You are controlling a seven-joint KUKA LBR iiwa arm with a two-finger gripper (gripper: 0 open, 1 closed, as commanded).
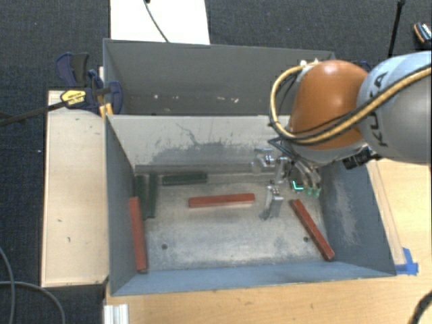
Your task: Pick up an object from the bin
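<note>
Broadly, the grey bin point(125, 181) has its bars lying flat and crowded together at the left, with only the middle and right red bars lying apart. The gripper point(268, 211) hangs between the middle red bar point(221, 200) and the slanted red bar point(312, 229) by the right wall. I cannot tell whether it is open or closed.

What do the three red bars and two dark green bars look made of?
Middle red bar, left red bar and right red bar: likely painted wood or plastic; even matte colour, square edges, no shine. Back green bar and left green bar: seemingly the same, matte.
</note>
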